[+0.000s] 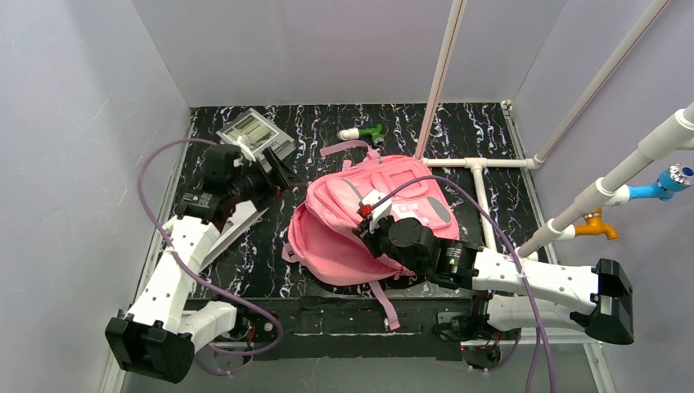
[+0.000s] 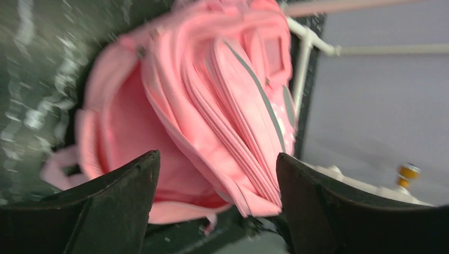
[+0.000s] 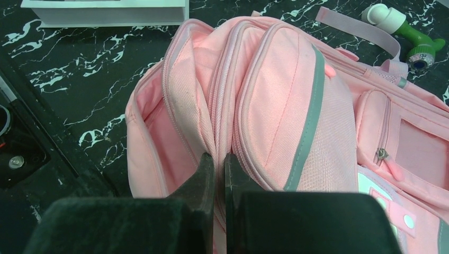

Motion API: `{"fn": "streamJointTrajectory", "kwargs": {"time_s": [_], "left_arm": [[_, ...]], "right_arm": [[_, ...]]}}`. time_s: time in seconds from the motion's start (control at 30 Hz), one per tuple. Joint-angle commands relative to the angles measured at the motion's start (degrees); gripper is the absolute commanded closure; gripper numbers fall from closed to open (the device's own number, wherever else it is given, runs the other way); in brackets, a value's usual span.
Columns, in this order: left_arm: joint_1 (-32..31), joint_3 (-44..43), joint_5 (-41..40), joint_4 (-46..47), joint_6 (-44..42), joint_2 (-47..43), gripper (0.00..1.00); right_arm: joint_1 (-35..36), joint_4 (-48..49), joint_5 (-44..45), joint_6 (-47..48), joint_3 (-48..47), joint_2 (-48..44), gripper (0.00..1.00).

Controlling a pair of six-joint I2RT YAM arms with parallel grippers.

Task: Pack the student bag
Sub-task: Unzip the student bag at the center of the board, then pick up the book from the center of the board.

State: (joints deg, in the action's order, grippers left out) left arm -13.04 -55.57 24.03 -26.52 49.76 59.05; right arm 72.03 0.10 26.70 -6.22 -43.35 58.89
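Backpack scene on black white-veined marbled tabletop [image 1: 458,123]. Large soft pink fabric student bag [image 1: 335,241] [image 2: 212,100] [image 3: 275,95] with grey reflective stripe lies mid-table, front pockets facing up, main compartment gaping open on its left side, pink straps trailing off near and far ends.

Right gripper [image 1: 370,233] [image 3: 218,159] sits on top of the bag. Jaws pressed together on a thin fold of pink fabric at the seam beside the open compartment's edge.

Left gripper [image 1: 282,174] [image 2: 217,155] hangs just left of the bag, apart from it. Jaws spread wide, nothing between them. Left wrist view is motion-blurred; it looks over the fingertips toward the bag's opening.

White flat box with grey printed top [image 1: 254,131] [image 3: 106,13] at far left of the table. White box [image 1: 237,225] lies under the left arm. Green-and-white plastic tap [image 1: 364,133] [image 3: 407,29] lies beyond the bag near a strap. White pipe frame [image 1: 483,164] is right of the bag; blue tap [image 1: 667,182] and orange tap [image 1: 593,225] are mounted on pipes at the right.
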Motion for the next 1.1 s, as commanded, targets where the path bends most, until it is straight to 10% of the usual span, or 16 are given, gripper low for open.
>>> {"fn": "streamJointTrajectory", "kwargs": {"time_s": [0.0,0.27,0.57,0.77,1.07], "left_arm": [[2.56,-10.27,-18.84,-16.97,-16.71,3.66,0.18],[11.0,-10.75,-33.09,-16.24,-16.36,10.93,0.02],[16.11,-10.82,-30.51,-15.1,-23.6,6.74,0.02],[16.11,-15.36,-34.48,-19.26,-27.15,0.47,0.02],[15.65,-32.91,-30.3,-25.27,-23.17,0.75,0.02]], "right_arm": [[-0.57,6.37,4.78,-0.32,-3.9,0.12,0.99],[-0.57,-6.29,-0.85,0.4,-5.35,5.63,0.93],[-0.57,-11.26,-21.32,-7.63,-18.35,17.8,0.02],[-1.44,-9.93,-26.91,-12.67,-38.93,32.96,0.02],[-11.07,6.35,-27.99,-23.73,-45.47,50.07,0.04]]}}
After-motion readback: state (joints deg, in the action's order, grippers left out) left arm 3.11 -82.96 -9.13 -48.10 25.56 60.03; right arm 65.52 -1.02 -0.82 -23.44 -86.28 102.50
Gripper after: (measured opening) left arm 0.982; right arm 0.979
